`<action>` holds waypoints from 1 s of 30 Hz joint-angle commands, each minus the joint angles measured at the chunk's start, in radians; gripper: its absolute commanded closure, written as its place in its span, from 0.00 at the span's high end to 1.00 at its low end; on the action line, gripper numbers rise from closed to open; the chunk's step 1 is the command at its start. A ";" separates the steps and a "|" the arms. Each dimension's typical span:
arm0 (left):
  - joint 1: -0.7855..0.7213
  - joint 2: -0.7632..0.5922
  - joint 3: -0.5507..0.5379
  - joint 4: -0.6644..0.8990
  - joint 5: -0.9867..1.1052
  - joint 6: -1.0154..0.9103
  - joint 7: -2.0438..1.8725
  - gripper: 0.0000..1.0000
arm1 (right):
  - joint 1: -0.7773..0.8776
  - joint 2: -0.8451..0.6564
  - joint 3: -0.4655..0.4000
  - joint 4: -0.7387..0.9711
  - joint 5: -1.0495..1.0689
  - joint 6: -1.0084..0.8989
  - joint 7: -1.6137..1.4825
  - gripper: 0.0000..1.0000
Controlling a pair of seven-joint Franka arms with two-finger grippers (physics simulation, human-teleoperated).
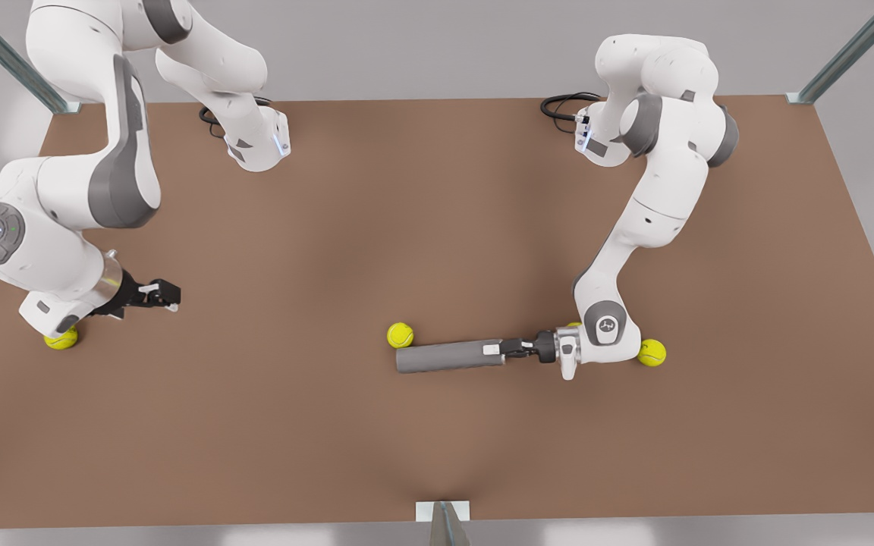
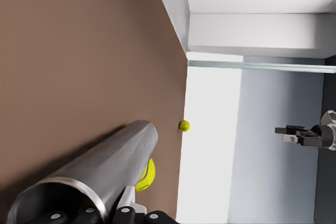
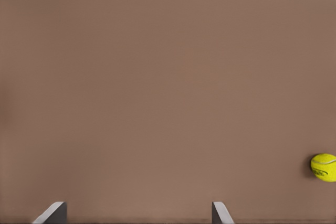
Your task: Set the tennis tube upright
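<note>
Here, we see one tennis tube (image 1: 448, 356) lying flat mid-table, the left gripper (image 1: 499, 349) pinching its rim end.
We count four tennis balls (image 1: 400, 334) on the brown table (image 1: 331, 227); grey walls surround. The right gripper (image 1: 168, 294) hovers well apart, jaws spread.

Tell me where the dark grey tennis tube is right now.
The dark-grey cylindrical tennis tube lies flat on the brown table, right of centre in the front view, beside a yellow-green tennis ball, with the left end effector at its rim end.
</note>
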 commanded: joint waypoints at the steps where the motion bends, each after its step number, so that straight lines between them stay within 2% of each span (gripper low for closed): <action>1: 0.000 -0.001 0.000 0.000 0.002 0.000 0.000 0.21 | 0.000 0.000 0.000 0.000 0.000 0.000 0.000 1.00; 15: 0.000 -0.047 0.008 -0.006 0.028 -0.008 -0.017 0.21 | -0.025 0.000 -0.003 0.011 0.012 -0.037 0.011 1.00; 20: 0.000 -0.085 0.037 -0.017 0.056 -0.014 -0.040 0.21 | -0.016 0.000 -0.003 0.011 0.011 -0.045 0.008 1.00; 22: 0.000 -0.101 0.095 -0.023 0.057 -0.086 -0.040 0.21 | -0.011 0.000 -0.001 0.009 0.011 -0.045 0.006 1.00; 24: 0.002 -0.127 0.109 -0.021 0.154 -0.095 -0.093 0.21 | -0.009 0.000 0.000 0.009 0.009 -0.045 0.008 1.00; 30: 0.003 -0.185 0.140 -0.020 0.264 -0.095 -0.161 0.21 | 0.037 0.040 0.003 -0.002 0.000 -0.032 0.011 1.00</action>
